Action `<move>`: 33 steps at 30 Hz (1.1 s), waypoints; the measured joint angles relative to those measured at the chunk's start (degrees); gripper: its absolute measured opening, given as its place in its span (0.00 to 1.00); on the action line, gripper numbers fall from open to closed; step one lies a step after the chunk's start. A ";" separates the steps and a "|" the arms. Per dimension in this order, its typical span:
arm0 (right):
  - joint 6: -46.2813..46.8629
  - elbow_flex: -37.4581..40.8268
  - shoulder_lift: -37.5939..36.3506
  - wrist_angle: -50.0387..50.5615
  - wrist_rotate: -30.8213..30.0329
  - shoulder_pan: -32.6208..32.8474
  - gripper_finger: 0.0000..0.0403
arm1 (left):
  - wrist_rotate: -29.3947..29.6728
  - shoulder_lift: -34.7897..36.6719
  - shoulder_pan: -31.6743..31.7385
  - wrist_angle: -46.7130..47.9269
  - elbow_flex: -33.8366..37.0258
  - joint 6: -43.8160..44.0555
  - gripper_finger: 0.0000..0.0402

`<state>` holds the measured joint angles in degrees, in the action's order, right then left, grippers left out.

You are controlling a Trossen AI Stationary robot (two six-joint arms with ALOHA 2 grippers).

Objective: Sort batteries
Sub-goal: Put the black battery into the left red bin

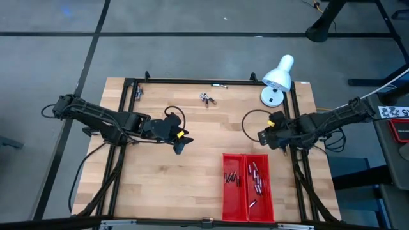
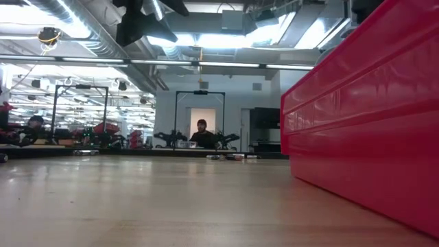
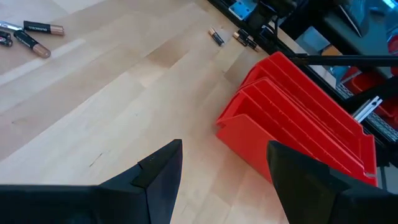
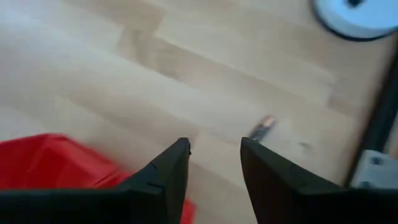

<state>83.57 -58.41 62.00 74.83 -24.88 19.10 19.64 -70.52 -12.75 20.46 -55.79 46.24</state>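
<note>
My right gripper [image 1: 263, 136] hangs just past the far end of the red tray [image 1: 228, 203], fingers parted with nothing between them and one battery [image 4: 262, 129] lying on the wood just ahead. My left gripper [image 1: 179, 146] waits spread and empty mid-table, its camera facing the tray. Batteries [image 1: 257, 179] are split across the tray's two compartments: roughly five in the left one, about seven in the right one, plus a loose cluster [image 1: 206, 98] of about three near the far edge.

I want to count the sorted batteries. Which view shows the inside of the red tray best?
The high view: it looks straight down into the tray, so both compartments and the batteries in them show. The left wrist view shows its dividers from the side, the low view only an outer wall, the right wrist view one corner.
</note>
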 joint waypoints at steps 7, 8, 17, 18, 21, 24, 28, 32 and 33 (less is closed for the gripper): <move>-0.02 3.82 0.04 1.63 1.98 -4.60 0.50 | 0.02 0.00 0.15 0.01 0.00 1.68 0.56; -0.01 4.68 0.15 1.41 2.47 -5.16 0.52 | 0.02 0.00 0.17 0.01 0.00 1.74 0.56; 0.11 11.70 0.65 -3.30 3.53 -10.42 0.65 | 0.02 -0.02 0.17 0.01 0.00 4.32 0.56; 0.11 12.50 0.74 -4.64 3.87 -11.19 0.66 | 0.03 -0.02 0.17 0.01 0.00 4.37 0.56; 0.13 15.10 0.85 -8.04 4.81 -13.49 0.66 | 0.04 -0.02 0.15 0.01 0.00 4.37 0.56; 0.13 17.43 0.94 -11.17 5.05 -15.60 0.66 | 0.02 -0.02 0.15 0.01 0.00 4.84 0.56; 0.16 20.26 0.92 -14.89 5.83 -18.06 0.66 | 0.04 -0.02 0.17 0.03 0.00 4.91 0.56; 0.46 22.62 0.92 -17.36 6.54 -19.44 0.66 | 0.04 -0.02 0.15 0.05 0.00 5.02 0.56; 0.56 23.15 0.90 -17.91 6.55 -19.64 0.66 | 0.04 -0.02 0.17 0.08 0.00 5.00 0.56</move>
<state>84.13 -35.26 62.90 56.92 -18.33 -0.54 19.68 -70.54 -12.58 20.53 -55.79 51.24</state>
